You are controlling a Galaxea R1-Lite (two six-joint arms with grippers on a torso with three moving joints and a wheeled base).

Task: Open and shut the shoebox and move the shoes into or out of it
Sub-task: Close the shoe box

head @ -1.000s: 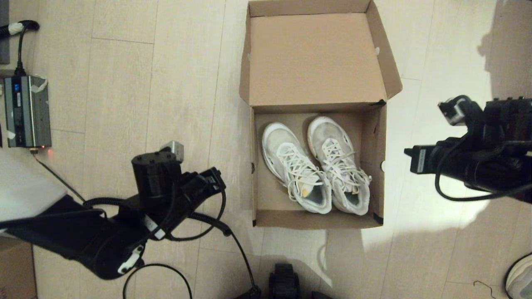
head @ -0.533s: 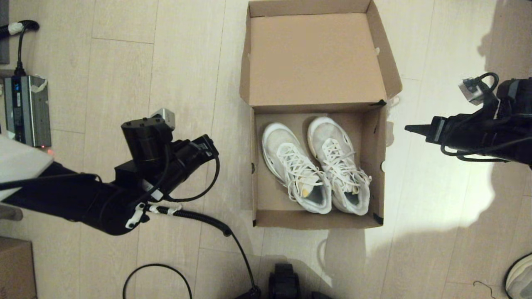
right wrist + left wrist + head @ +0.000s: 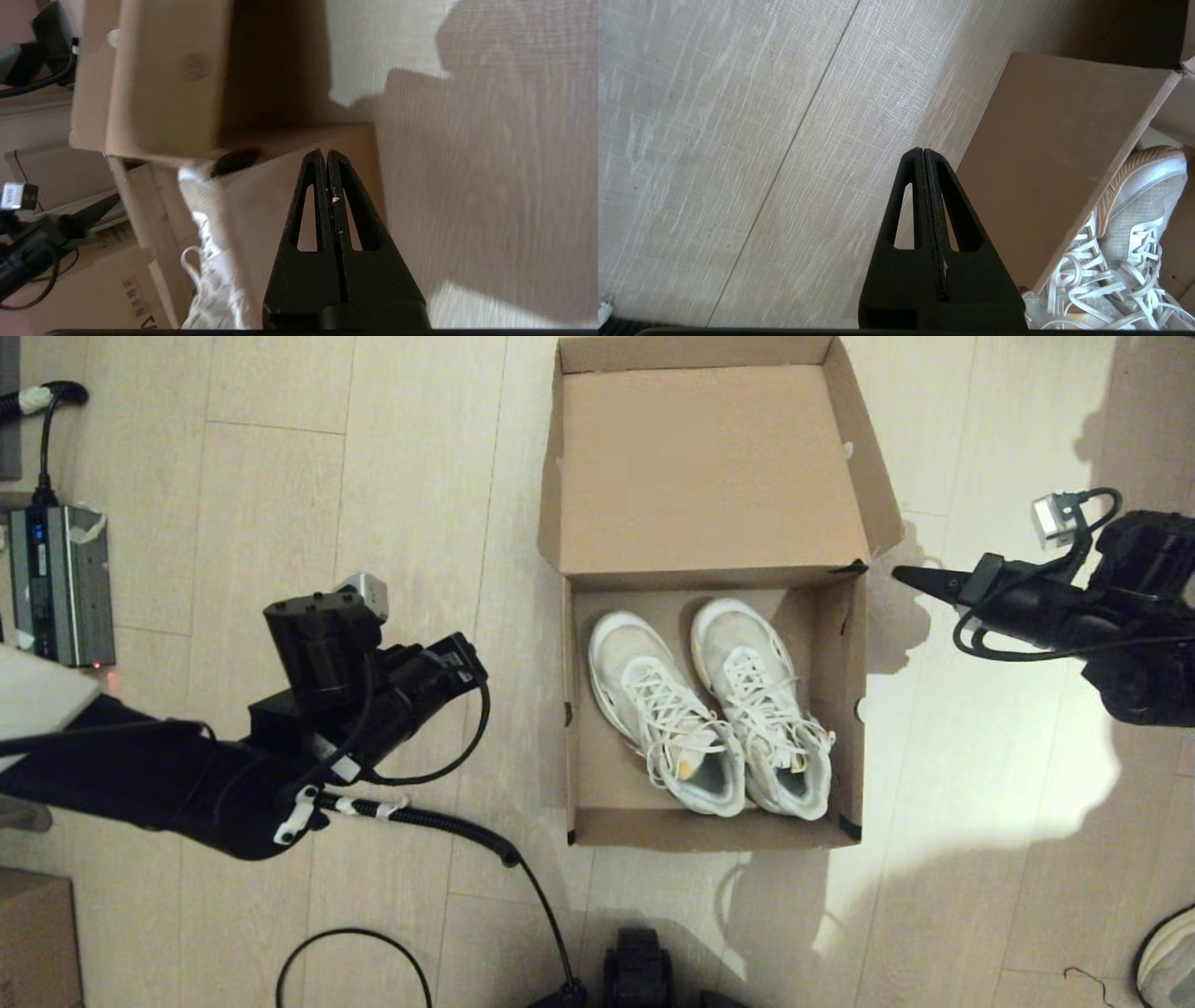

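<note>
Shoebox (image 3: pixel 709 709) open on floor, lid folded back, between both arms. Right gripper (image 3: pixel 901 576) fingers pressed together, tip near box's right rear corner, not touching. Left gripper (image 3: pixel 923 154) fingers together, hovering beside box's left wall. Shoes (image 3: pixel 709 705) side by side inside box, toes toward lid.

Shoes (image 3: pixel 709 709) side by side in shoebox (image 3: pixel 574 709); left gripper (image 3: pixel 467 658) left of box, right gripper (image 3: pixel 901 576) right.

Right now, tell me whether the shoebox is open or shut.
Open. The shoebox has its lid folded back flat on the far side, and both shoes lie uncovered inside. Neither claw touches it.
</note>
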